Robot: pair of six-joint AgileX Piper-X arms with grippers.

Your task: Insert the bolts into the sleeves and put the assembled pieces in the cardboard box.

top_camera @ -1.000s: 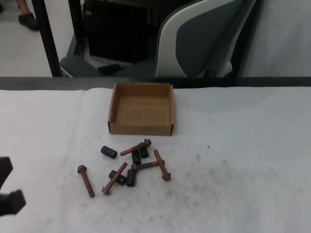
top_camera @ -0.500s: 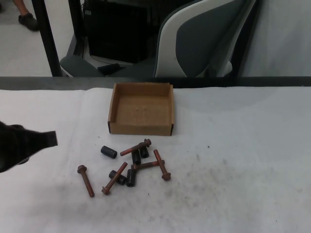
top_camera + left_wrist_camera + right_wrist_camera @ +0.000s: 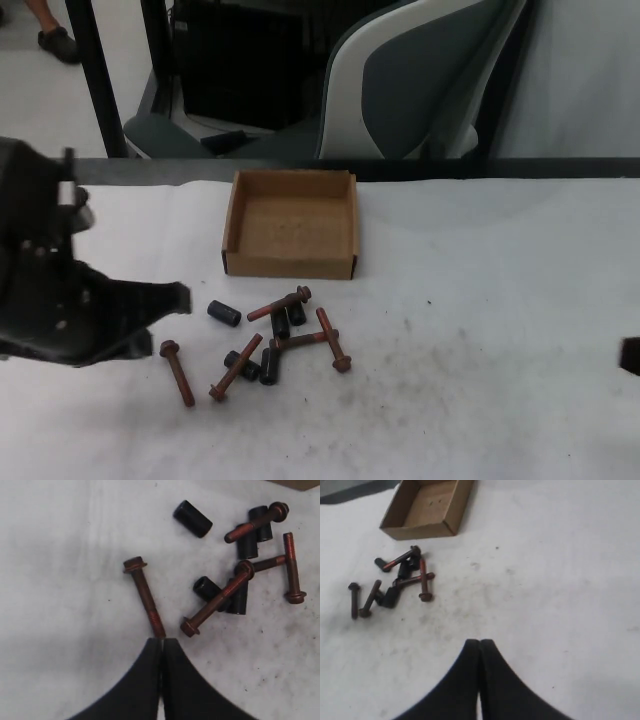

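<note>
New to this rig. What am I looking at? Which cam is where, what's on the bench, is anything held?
It is a robot with two arms, each ending in a two-finger gripper. The high view looks forward and down over the bench from behind the arms; the dark bulk on its left is the left arm. The other two pictures come from cameras on the wrists, so each shows its own gripper as a black wedge: the left gripper and the right gripper. Both are shut and hold nothing. On the bench lie loose reddish bolts and black sleeves, some overlapping in a small heap. Beyond them stands an open cardboard box. The left gripper is just short of one bolt's tip.
</note>
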